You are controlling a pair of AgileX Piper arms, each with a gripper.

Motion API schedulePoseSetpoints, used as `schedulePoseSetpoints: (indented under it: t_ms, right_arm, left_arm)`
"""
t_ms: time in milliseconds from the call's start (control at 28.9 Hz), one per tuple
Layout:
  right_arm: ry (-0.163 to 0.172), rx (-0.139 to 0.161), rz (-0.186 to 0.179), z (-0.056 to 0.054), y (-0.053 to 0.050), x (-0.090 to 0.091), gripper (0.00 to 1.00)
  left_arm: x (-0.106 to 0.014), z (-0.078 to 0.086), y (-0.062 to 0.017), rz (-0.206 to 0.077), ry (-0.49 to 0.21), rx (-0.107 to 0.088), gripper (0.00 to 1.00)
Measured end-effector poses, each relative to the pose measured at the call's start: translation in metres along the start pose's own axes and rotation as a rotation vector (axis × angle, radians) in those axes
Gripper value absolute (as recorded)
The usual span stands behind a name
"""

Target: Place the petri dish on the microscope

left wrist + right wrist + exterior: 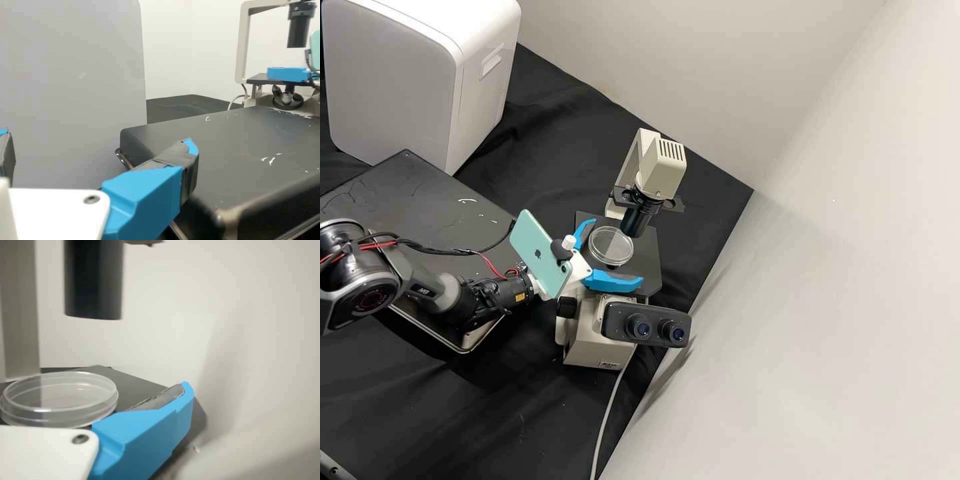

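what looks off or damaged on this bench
The black slab beside the white box has crack-like lines and white flecks on its top. Nothing is spilled. The dish lies flat on the microscope stage, between the open fingers of the right gripper.

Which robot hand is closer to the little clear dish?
Right. The right gripper has its open fingers either side of the petri dish on the microscope stage. The left gripper is far away, over by the black box.

Clear petri dish (611, 245); beige microscope (587, 341); black bench (553, 153); blue-fingered right claw (615, 254).
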Motion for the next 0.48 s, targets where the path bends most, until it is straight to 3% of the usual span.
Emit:
schedulePoseSetpoints:
  t_ms: [104, 484]
  right_arm:
    - [-0.024, 0.008, 0.004, 0.0031, 0.0035, -0.0058, 1.0]
    - [-0.026, 0.009, -0.01, 0.0014, 0.0047, -0.0085, 1.0]
  left_arm:
    - [0.0, 0.0002, 0.0, -0.001, -0.003, 0.002, 1.0]
    - [0.0, 0.0002, 0.0, -0.001, -0.003, 0.002, 1.0]
